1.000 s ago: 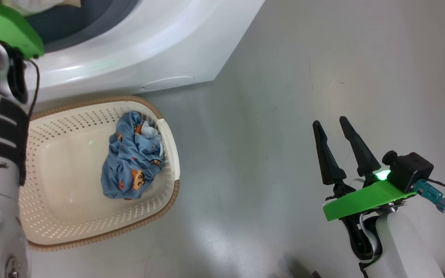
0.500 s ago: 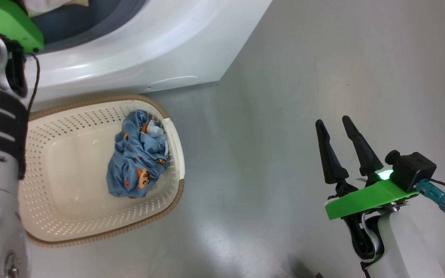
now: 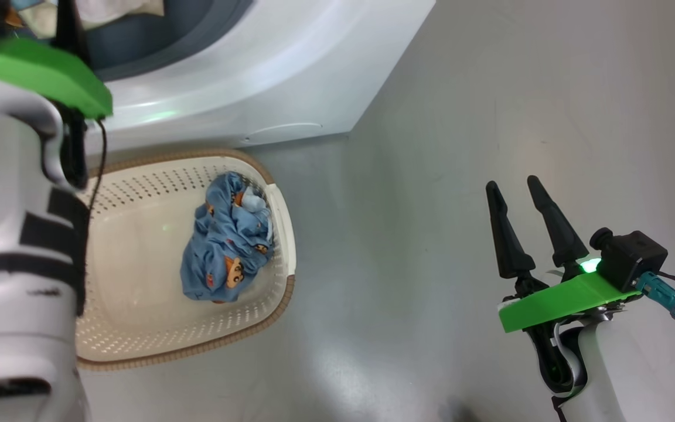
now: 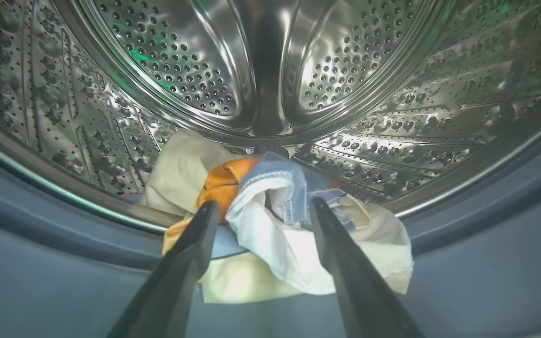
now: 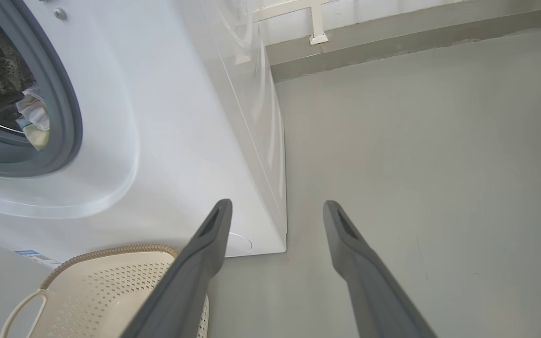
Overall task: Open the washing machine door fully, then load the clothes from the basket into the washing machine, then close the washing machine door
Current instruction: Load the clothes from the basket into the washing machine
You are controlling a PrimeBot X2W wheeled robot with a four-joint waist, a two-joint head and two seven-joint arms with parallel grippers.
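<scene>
My left gripper (image 4: 264, 203) is open at the mouth of the washing machine (image 3: 255, 76), its fingers astride a bundle of clothes (image 4: 270, 234). That bundle is cream, orange and light blue and lies on the grey gasket (image 4: 40, 263) before the steel drum (image 4: 181, 61). One light blue printed garment (image 3: 226, 240) lies in the cream basket (image 3: 132, 258) on the floor below the machine. My right gripper (image 3: 512, 183) hangs open and empty over bare floor, well right of the basket. The washing machine door is out of view.
My left forearm (image 3: 15, 205) overlaps the basket's left side in the head view. The right wrist view shows the machine's white side (image 5: 167, 117), the basket's corner (image 5: 111, 281) and a low wall ledge (image 5: 392, 42) at the far end of the grey floor.
The head camera has shifted, so the scene sits further right. My left wrist has drawn back a little from the drum mouth, and its dark fingers now show. The right arm has not moved.
</scene>
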